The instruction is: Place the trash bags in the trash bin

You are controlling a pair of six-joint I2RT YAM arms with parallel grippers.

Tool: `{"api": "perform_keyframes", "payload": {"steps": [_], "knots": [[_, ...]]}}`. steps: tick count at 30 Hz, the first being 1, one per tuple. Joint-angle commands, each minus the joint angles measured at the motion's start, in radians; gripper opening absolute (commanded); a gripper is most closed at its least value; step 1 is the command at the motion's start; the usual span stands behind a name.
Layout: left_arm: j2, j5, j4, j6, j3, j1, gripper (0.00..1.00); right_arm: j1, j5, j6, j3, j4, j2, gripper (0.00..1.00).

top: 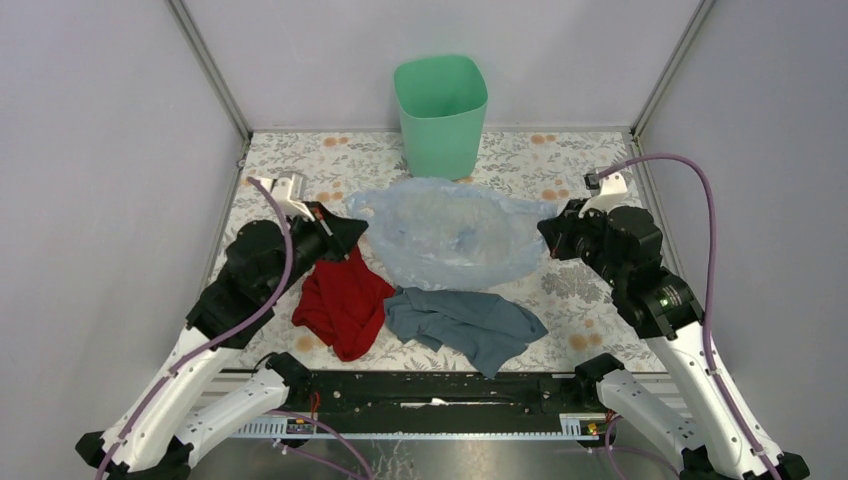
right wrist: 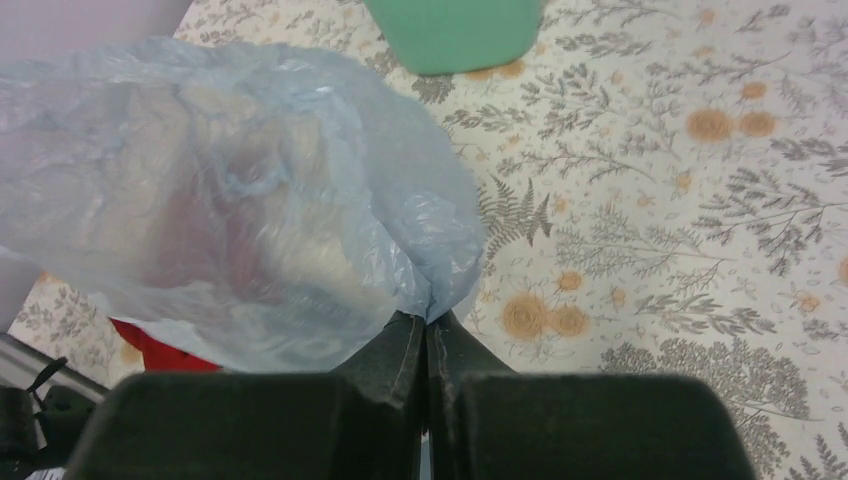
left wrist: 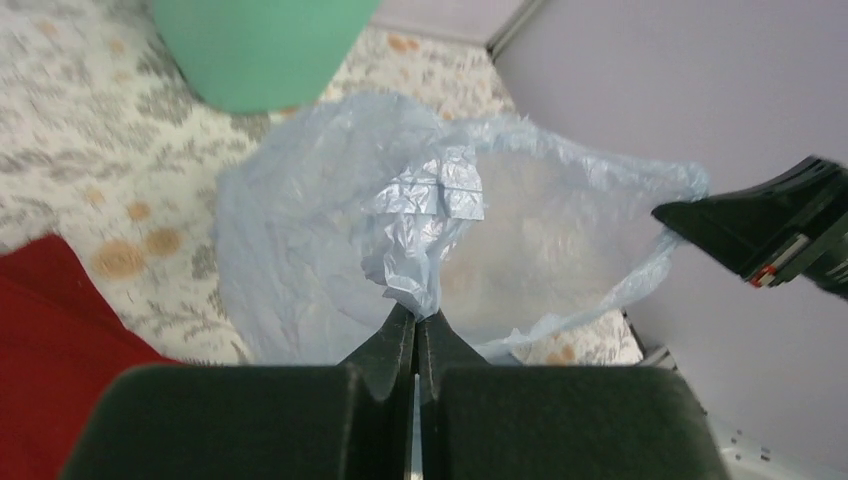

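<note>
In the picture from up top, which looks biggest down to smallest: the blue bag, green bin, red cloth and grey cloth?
1. The blue bag, clearly largest.
2. The grey cloth, green bin and red cloth look about alike. The bin stands farther back, so I can't rank them for sure.

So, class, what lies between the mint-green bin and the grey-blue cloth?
The pale-blue trash bag lies spread across that stretch, seen plainly in the top external view.

1. The trash bag [top: 450, 235] spans between your left claw [top: 352, 232] and right claw [top: 548, 232], an edge pinched in each.
2. The trash bin [top: 440, 115] stands on the table [top: 300, 160] beyond both claws, behind the bag.
3. The first cloth [top: 343, 300] lies just below your left claw, on the near side.
4. The second cloth [top: 465, 322] lies between your claws, nearer than the bag, just beside the first cloth.
</note>
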Motion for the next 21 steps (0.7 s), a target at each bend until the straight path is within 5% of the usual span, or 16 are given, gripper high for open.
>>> {"api": "perform_keyframes", "payload": {"steps": [1,4,9,12,21], "knots": [[0.012,-0.094,0.002,0.056,0.074,0.004,0.0,-0.002,0.076,-0.03,0.018,0.05,0.018,0.04],[0.041,-0.061,0.035,0.046,0.04,0.003,0.0,-0.001,0.076,-0.012,0.003,0.081,0.019,0.2],[0.052,-0.027,0.081,0.028,-0.039,0.004,0.0,-0.002,-0.034,0.019,-0.049,0.123,0.056,0.76],[0.027,-0.021,0.096,0.012,-0.091,0.004,0.0,-0.002,-0.06,0.029,-0.044,0.084,0.099,0.98],[0.007,0.05,0.094,0.02,-0.142,0.004,0.0,-0.001,-0.352,0.016,0.048,0.051,0.234,1.0]]}}
